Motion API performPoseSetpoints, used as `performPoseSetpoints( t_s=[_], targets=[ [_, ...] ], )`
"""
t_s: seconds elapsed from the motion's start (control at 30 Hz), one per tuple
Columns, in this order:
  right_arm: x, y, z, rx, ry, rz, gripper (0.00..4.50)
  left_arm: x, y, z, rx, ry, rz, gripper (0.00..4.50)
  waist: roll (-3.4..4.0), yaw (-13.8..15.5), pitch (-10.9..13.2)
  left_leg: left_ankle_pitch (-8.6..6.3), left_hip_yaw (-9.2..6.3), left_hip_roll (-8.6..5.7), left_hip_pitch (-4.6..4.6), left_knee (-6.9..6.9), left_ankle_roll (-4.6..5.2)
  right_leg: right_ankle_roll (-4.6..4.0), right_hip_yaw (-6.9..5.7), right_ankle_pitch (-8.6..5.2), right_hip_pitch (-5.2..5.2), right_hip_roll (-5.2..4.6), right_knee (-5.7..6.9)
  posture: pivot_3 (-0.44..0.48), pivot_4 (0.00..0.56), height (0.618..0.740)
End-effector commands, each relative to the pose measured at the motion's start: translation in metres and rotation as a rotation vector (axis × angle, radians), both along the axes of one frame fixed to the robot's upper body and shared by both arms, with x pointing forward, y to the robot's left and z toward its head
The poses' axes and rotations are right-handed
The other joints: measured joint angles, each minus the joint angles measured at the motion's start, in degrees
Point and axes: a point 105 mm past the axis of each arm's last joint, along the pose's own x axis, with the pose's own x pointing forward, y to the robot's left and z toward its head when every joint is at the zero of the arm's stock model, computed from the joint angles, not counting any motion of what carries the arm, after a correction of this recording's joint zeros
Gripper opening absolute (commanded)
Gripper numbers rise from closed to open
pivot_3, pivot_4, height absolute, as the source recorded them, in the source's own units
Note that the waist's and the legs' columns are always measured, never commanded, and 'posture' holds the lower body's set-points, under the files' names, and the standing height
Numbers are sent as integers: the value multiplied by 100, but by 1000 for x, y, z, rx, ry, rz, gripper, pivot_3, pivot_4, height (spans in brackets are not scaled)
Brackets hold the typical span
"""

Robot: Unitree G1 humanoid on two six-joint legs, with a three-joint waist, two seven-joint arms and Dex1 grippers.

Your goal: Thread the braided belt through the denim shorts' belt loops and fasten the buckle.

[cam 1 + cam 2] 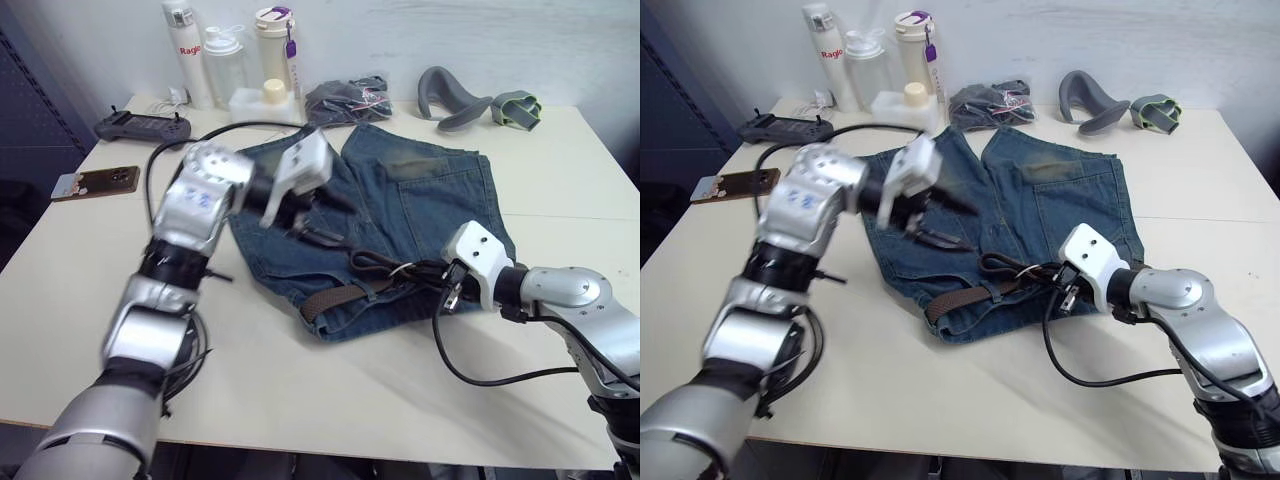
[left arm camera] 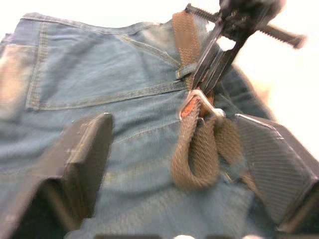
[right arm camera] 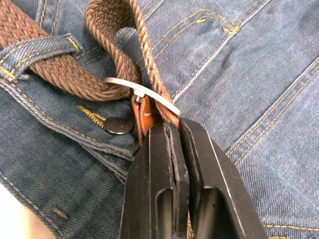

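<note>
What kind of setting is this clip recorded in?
Probably an office or lab workspace: a plain pale table against a white wall, with drink bottles, a handheld controller and a phone beside the denim shorts.

We read red lettering "Ragio" on the white bottle (image 1: 183,47) at the table's far edge. We find no other legible text

Even, bright overhead light; soft shadows under arms on table (image 1: 330,400). Left arm motion-blurred in head views. Left wrist view blurry throughout, bkgd blown out white. Right wrist view sharp; slight glare on buckle (image 3: 144,94).
</note>
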Motion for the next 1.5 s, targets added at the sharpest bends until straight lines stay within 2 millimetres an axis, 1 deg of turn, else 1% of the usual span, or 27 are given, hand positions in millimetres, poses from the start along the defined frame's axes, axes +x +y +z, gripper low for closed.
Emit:
performPoseSetpoints(
  t_s=[0.03,0.07,0.13,0.2,0.23,0.3,0.43,0.47,0.53,0.57,0.63,0.67,0.7,0.77,0.83,0.87,0.93,1.03,1.07,1.13,1.2,1.3,1.33,1.47,1.5],
  targets=[
    [-1,-6,3,-22,-9,-17,0,-26,-4,-10,34,50,-49,2150,-1,27,0,1,-3,-1,-1,1,-2,0,0,0,1,1,-1,0,150,629],
    [-1,-6,3,-23,-8,-16,0,-29,-5,-13,32,66,-41,1782,-1,36,0,4,-18,-6,-5,7,-2,-1,1,0,8,2,-2,0,150,629],
    [-1,-7,3,-23,-7,-12,0,-30,-6,-22,47,69,-13,817,-2,34,0,5,-25,-15,-5,11,0,-1,9,0,17,4,-4,0,150,629],
    [-1,-6,3,-23,-4,-4,0,-25,-3,-44,120,52,48,57,-1,22,-1,5,-25,-15,-5,11,1,-1,11,0,19,3,-7,0,150,629],
    [-2,-5,3,-23,-3,-2,0,-23,-3,-52,142,48,69,57,1,11,-2,5,-25,-15,-4,11,1,-1,11,0,20,2,-7,0,150,629],
    [-2,-5,3,-22,-3,3,0,-27,-6,-65,165,81,76,57,2,0,-2,5,-21,-15,-3,7,1,-1,11,0,19,-1,-5,0,150,629],
    [-2,-5,4,-39,-15,7,0,-33,4,-99,302,77,83,57,0,2,-4,5,-21,-14,-4,7,1,-2,10,-1,16,0,-5,0,150,629],
    [-2,-6,4,-41,-17,7,0,-34,5,-103,317,80,81,57,1,0,-11,5,-21,-14,-3,7,2,-3,10,-1,17,0,-5,0,150,629],
    [-3,-6,5,-54,-28,10,0,-43,8,-115,356,94,59,57,5,-1,-27,5,-21,-14,-2,6,2,-5,10,-2,17,0,-5,0,150,629],
    [-3,-7,5,-74,-39,13,0,-50,9,-122,371,120,40,57,7,-1,-37,5,-21,-14,-1,4,2,-8,10,-4,16,0,-5,0,150,629],
    [-3,-10,7,-122,-73,24,0,-60,14,-134,412,143,19,57,18,-15,-73,5,-21,-12,0,3,2,-14,9,-7,16,0,-4,0,150,629],
    [-3,-15,7,-180,-112,28,0,-63,17,-139,431,150,15,57,18,-18,-88,4,-21,-12,1,3,3,-17,9,-8,15,0,-4,0,150,629],
    [-3,-19,7,-220,-138,33,0,-64,19,-141,443,151,15,57,19,-15,-102,4,-21,-12,1,2,4,-20,8,-10,15,0,-4,0,150,629],
    [1,-36,11,-355,-265,49,0,-70,21,-145,460,163,-5,57,18,-19,-129,4,-19,-10,3,2,4,-32,7,-17,17,-2,-3,0,150,629],
    [7,-59,14,-504,-411,68,0,-80,21,-147,474,179,-41,57,12,-24,-148,3,-10,-5,4,4,5,-43,3,-24,17,-3,-3,0,150,629],
    [7,-69,12,-559,-449,84,0,-82,21,-147,475,183,-45,57,10,-30,-153,3,0,0,7,4,6,-43,2,-28,17,-5,-2,0,150,629],
    [6,-88,5,-615,-480,103,0,-83,22,-147,477,183,-39,57,11,-33,-156,-3,34,3,11,12,15,-56,-11,-47,16,-28,14,0,150,629],
    [1,-120,-7,-680,-470,99,0,-82,25,-147,486,176,-22,57,18,-47,-164,-33,82,23,3,75,53,-80,-19,-74,9,-43,66,0,150,629],
    [0,-127,-8,-693,-472,98,0,-82,26,-147,489,176,-21,57,24,-52,-171,-51,87,21,3,94,63,-94,-16,-82,0,-46,95,0,150,629],
    [-2,-139,-10,-712,-476,86,0,-83,28,-148,492,173,-13,57,42,-70,-192,-69,87,21,-3,117,70,-104,-14,-87,-4,-46,106,0,150,629],
    [-3,-140,-15,-706,-480,95,0,-84,30,-150,498,172,-8,57,57,-81,-209,-80,88,19,-3,130,77,-108,-11,-89,-3,-45,114,0,150,629],
    [-5,-130,-23,-680,-482,125,0,-83,32,-151,506,162,-3,57,57,-99,-217,-98,87,21,-8,160,79,-160,-11,-118,-3,-44,136,0,150,629],
    [-5,-128,-25,-672,-479,128,0,-83,32,-151,504,160,-2,57,56,-102,-225,-105,87,23,-8,168,80,-165,-12,-122,-2,-44,142,0,150,629],
    [-9,-114,-26,-588,-466,138,0,-77,27,-146,457,115,12,57,43,-108,-260,-118,84,21,-7,172,85,-192,-11,-136,-1,-40,151,0,150,629],
    [-9,-113,-24,-581,-471,137,0,-72,25,-145,438,90,30,57,44,-105,-261,-119,84,21,-7,174,86,-192,-11,-136,0,-40,151,0,150,629]
  ],
)
